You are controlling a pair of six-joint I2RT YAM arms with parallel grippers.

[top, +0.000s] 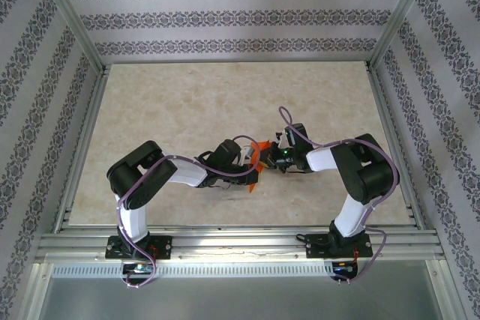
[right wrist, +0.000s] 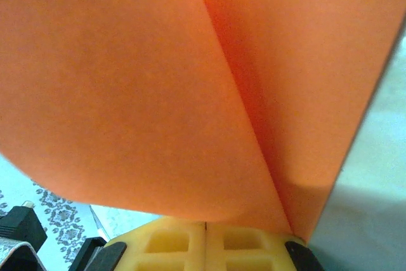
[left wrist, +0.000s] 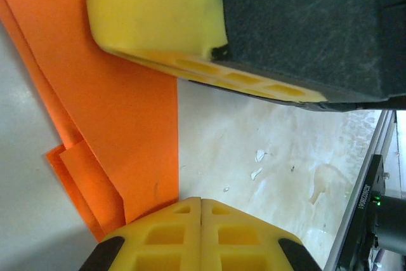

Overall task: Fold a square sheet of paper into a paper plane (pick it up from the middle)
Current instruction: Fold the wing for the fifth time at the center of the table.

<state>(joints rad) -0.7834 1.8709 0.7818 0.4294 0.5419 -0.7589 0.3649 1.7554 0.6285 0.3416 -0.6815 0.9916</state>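
The orange square sheet of paper (top: pixel 257 154) is partly folded and stands up off the table between my two grippers at the centre. In the right wrist view the sheet of paper (right wrist: pixel 158 93) rises in a V with a sharp crease straight out of my right gripper (right wrist: pixel 206 225), which is shut on its lower edge. My left gripper (left wrist: pixel 201 202) is shut, its tip at the edge of the sheet of paper (left wrist: pixel 120 125), and nothing sits in the seam between its fingers. A yellow finger of the right gripper (left wrist: pixel 158 11) lies over the sheet's far part. From above, the left gripper (top: pixel 249 174) and right gripper (top: pixel 268 157) nearly touch.
The beige marbled table (top: pixel 187 103) is walled by patterned panels on three sides. An aluminium rail (top: pixel 240 241) runs along the near edge by the arm bases, and it shows in the left wrist view.
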